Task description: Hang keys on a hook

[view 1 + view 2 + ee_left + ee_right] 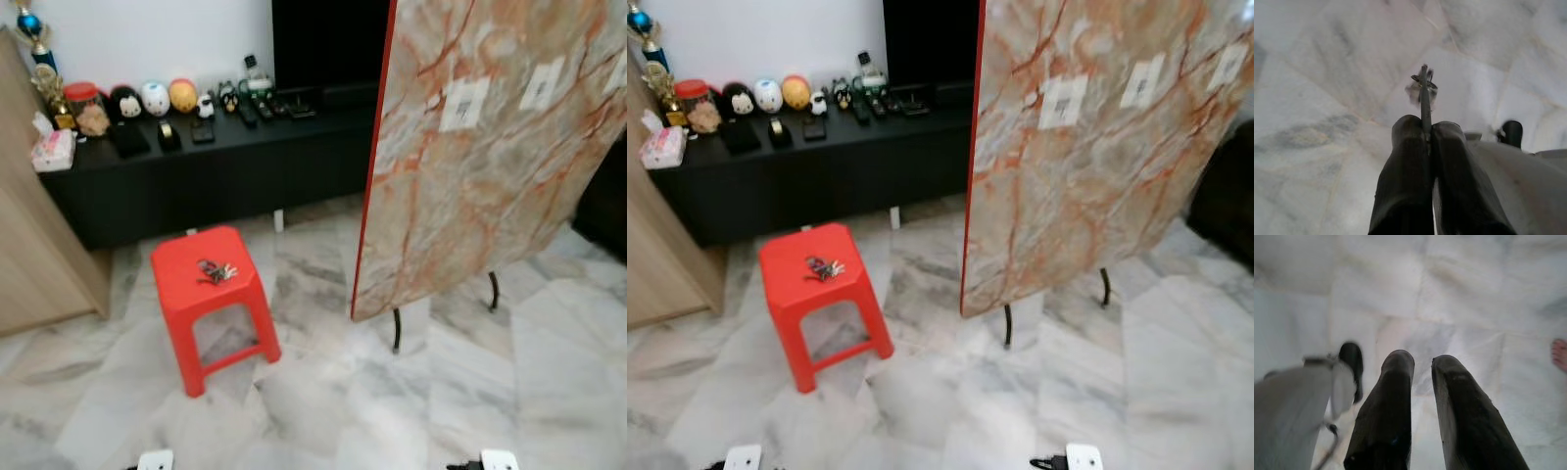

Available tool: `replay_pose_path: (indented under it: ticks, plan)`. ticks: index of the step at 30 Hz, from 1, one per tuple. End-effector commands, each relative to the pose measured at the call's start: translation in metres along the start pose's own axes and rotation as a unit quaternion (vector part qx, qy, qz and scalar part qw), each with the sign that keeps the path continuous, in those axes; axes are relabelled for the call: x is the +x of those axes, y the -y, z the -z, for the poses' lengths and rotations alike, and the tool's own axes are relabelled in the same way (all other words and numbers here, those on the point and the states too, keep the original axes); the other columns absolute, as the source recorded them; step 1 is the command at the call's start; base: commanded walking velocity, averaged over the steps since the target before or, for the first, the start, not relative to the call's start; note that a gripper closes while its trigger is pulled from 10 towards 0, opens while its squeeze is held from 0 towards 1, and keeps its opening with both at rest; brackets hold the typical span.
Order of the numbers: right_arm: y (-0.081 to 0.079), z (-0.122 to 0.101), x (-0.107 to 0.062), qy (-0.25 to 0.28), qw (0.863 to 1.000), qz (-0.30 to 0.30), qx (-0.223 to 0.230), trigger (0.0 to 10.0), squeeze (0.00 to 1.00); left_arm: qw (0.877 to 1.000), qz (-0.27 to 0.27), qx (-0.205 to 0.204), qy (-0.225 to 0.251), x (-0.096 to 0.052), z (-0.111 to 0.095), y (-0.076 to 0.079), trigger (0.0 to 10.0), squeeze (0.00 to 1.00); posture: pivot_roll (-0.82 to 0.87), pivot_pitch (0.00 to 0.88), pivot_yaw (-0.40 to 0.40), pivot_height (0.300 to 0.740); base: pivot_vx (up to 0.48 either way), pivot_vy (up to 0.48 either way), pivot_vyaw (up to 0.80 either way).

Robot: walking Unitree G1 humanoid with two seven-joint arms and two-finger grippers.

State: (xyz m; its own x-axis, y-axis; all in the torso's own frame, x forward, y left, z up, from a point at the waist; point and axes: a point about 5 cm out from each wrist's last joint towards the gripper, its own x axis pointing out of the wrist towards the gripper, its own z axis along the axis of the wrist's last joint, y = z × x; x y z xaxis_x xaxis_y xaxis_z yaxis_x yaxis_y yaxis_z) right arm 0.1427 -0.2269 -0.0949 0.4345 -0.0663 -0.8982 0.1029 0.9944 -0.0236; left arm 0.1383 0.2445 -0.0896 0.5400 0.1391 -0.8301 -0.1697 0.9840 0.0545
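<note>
The keys (217, 271) are seen as a small dark bunch with a bit of red, lying in the middle of the red plastic stool (181, 257), left of the marble panel (490, 176). The other bunch, already in the left gripper, should be carried to the hook. The right gripper (1420, 364) is held with fingers spread. The fingers of the left gripper (1425, 132) are pressed together on that bunch of keys.

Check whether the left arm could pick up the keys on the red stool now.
Probably not: the left gripper hangs over the floor, short of the red stool with the keys, its jaws shut on another bunch of keys.
</note>
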Motion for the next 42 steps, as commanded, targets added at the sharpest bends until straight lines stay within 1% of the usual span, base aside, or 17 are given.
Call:
replay_pose_path:
  ticks: [1,13,31,34,35,37,39,42]
  plan:
    - [0.0046,0.0018,-0.0009,-0.003,1.0,0.006,-0.002,10.0,0.0,1.0,0.001,-0.006,-0.003,-0.0002,0.0025,0.0018,10.0,0.0,0.06,0.0,-0.043,0.74,0.0,0.0,-0.66]
    - [0.0031,0.0017,-0.0006,-0.003,1.0,0.004,-0.001,10.0,0.0,1.0,0.003,0.0,-0.001,0.0004,0.0005,0.0035,10.0,0.0,0.06,0.0,-0.039,0.74,0.0,0.0,-0.65]
    - [0.0014,0.003,-0.0005,-0.006,1.0,-0.001,-0.006,10.0,0.0,1.0,0.004,0.009,-0.004,-0.0004,0.0024,0.0008,10.0,0.0,0.07,0.0,-0.036,0.74,0.0,0.0,-0.62]
    - [0.0016,0.0029,-0.0005,-0.006,1.0,0.0,-0.005,10.0,0.0,1.0,0.003,0.012,-0.004,-0.0005,0.0025,0.0005,10.0,0.0,0.07,0.0,-0.037,0.74,0.0,0.0,-0.6]
    - [0.0018,0.0027,-0.0005,-0.006,1.0,0.001,-0.005,10.0,0.0,1.0,0.001,0.02,-0.005,-0.0005,0.0026,0.0003,10.0,0.0,0.07,0.0,-0.039,0.74,0.0,0.0,-0.6]
    - [0.0019,0.0025,-0.0005,-0.006,1.0,0.001,-0.005,10.0,0.0,1.0,0.002,0.024,-0.005,-0.0005,0.0027,0.0005,10.0,0.0,0.07,0.0,-0.04,0.74,0.0,-0.184,-0.6]
    - [0.0019,0.0024,-0.0005,-0.005,1.0,0.001,-0.004,10.0,0.0,1.0,0.001,0.02,-0.006,-0.0006,0.0034,0.0006,10.0,0.0,0.06,0.0,-0.04,0.74,0.0,-0.48,-0.6]
    - [0.0021,0.0017,-0.0005,-0.002,1.0,0.001,-0.005,10.0,0.0,1.0,-0.001,0.011,-0.007,-0.0007,0.0042,0.001,10.0,0.0,0.07,0.0,-0.041,0.74,0.0,0.0,0.0]
